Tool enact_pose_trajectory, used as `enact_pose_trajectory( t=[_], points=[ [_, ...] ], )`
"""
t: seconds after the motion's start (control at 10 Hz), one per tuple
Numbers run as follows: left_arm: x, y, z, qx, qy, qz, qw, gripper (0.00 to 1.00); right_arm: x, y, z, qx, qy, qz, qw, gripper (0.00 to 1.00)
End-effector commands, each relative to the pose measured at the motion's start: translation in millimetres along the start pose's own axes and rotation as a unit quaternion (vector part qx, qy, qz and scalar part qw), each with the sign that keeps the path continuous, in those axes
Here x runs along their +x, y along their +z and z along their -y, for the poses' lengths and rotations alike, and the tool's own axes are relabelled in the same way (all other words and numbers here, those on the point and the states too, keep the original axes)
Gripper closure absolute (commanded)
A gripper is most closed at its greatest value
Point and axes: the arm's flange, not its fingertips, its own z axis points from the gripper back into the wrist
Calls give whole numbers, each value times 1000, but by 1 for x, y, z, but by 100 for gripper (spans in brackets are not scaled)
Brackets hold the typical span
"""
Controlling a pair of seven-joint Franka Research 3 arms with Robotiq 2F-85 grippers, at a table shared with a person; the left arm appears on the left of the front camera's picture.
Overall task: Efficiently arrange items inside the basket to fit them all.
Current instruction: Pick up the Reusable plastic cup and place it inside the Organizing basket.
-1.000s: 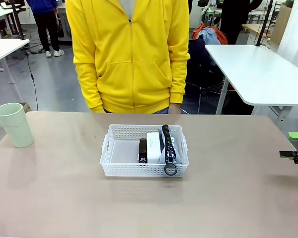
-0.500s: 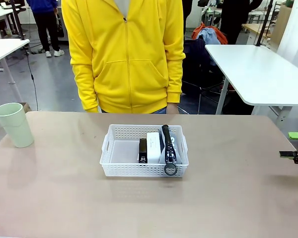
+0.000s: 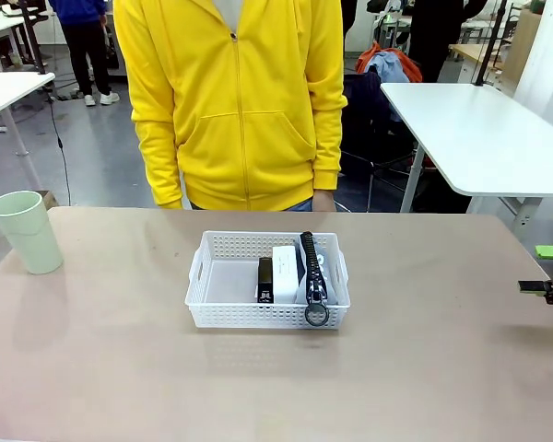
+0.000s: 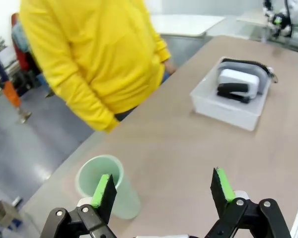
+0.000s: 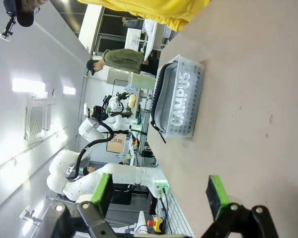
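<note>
The white perforated basket (image 3: 221, 281) sits mid-table. Inside it, on its right half, a small black stapler (image 3: 265, 279), a white box (image 3: 285, 269) and a grey pouch (image 3: 313, 267) with a black zipper stand side by side; the ring pull hangs over the near rim. A pale green cup (image 3: 28, 230) stands upright at the table's far left. My left gripper (image 4: 162, 191) is open well above the table and short of the cup (image 4: 125, 198), with the basket (image 4: 223, 106) farther off. My right gripper (image 5: 159, 194) is open above bare table, facing the basket (image 5: 186, 99), and its tips (image 3: 547, 272) show at the right edge.
A person in a yellow hoodie (image 3: 240, 101) stands at the far edge of the table, arms hanging down. The basket's left half is bare. Bare tabletop lies all around the basket. Other white tables (image 3: 479, 129) stand behind.
The person has shifted slightly to the left. The basket, its contents, the cup and my right gripper have not moved.
</note>
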Motion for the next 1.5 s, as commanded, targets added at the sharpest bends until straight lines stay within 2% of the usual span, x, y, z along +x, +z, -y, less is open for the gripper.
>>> enact_pose_trajectory(
  t=[0.0, 0.1, 0.2, 0.5, 0.6, 0.8, 1.0, 1.2, 1.4],
  points=[
    [-7, -5, 5, 36, 6, -11, 999, 0, -3, 2, -1, 3, 8, -5, 1000, 0],
    [-9, -8, 0, 54, 28, -11, 998, 0, -3, 2, -1, 3, 8, -5, 1000, 0],
    [-3, 5, -4, 21, 3, -9, 1000, 0, -3, 2, -1, 3, 8, -5, 1000, 0],
    [-6, 3, -8, 34, 9, -15, 999, 0, -3, 2, -1, 3, 8, -5, 1000, 0],
    [-10, 2, -14, 40, -28, -34, 998, 0, -3, 2, -1, 3, 8, -5, 1000, 0],
    [-55, -6, -35, 36, -48, -49, 997, 0, -3, 2, -1, 3, 8, -5, 1000, 0],
    [-100, -21, -45, 26, -28, -60, 997, 0, -3, 2, -1, 3, 8, -5, 1000, 0],
    [-139, -42, -57, 23, 27, -78, 996, 0, -3, 2, -1, 3, 8, -5, 1000, 0],
    [-162, -58, -69, 36, 50, -92, 994, 0, -3, 2, -1, 3, 8, -5, 1000, 0]
  ],
)
